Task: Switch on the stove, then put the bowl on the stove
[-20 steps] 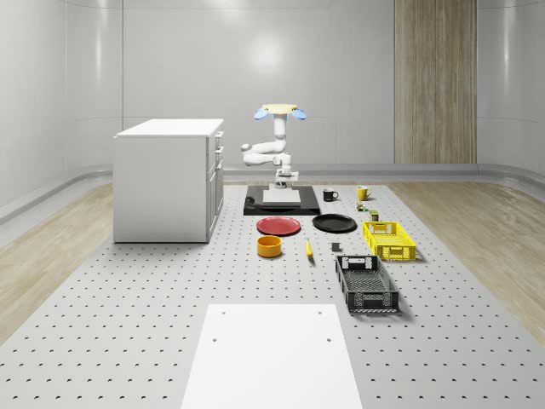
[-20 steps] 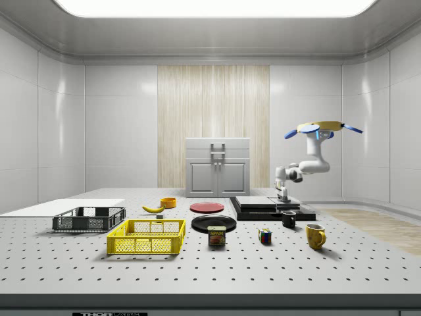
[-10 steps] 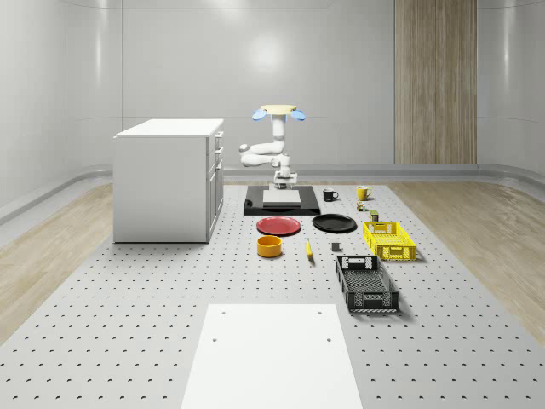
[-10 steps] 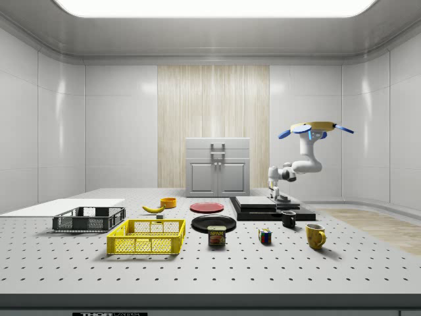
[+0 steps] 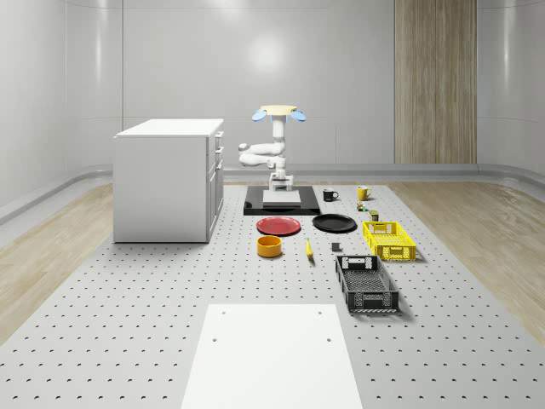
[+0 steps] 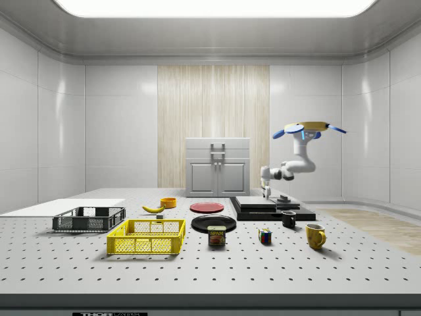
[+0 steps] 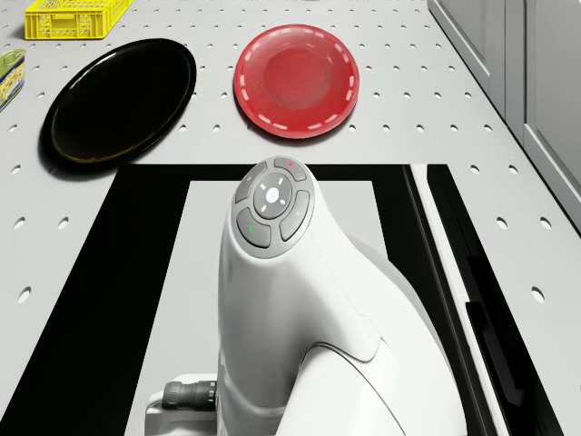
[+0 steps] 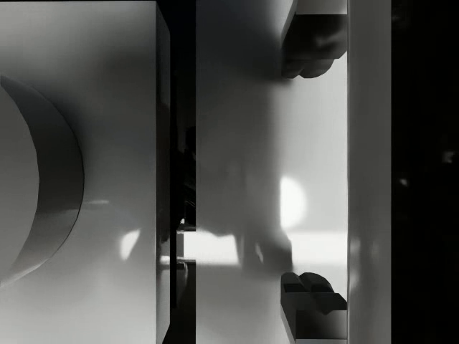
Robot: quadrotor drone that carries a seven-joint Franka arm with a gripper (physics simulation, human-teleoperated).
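The stove (image 5: 282, 201) is a flat black slab with a grey plate on top, at the far end of the table (image 5: 128, 324) beside the white cabinet (image 5: 169, 179). Whether it is switched on cannot be read from these views, so the first step is judged unconfirmed. The bowl (image 5: 270, 246), orange, sits on the table well apart from the stove, in front of the red plate (image 5: 279, 226); the second step is not done. The drone (image 6: 308, 127) hovers above the stove's far edge. The gripper (image 6: 266, 191) hangs just above the grey plate; the wrist view shows its fingertips (image 8: 313, 288) spread apart with nothing between them.
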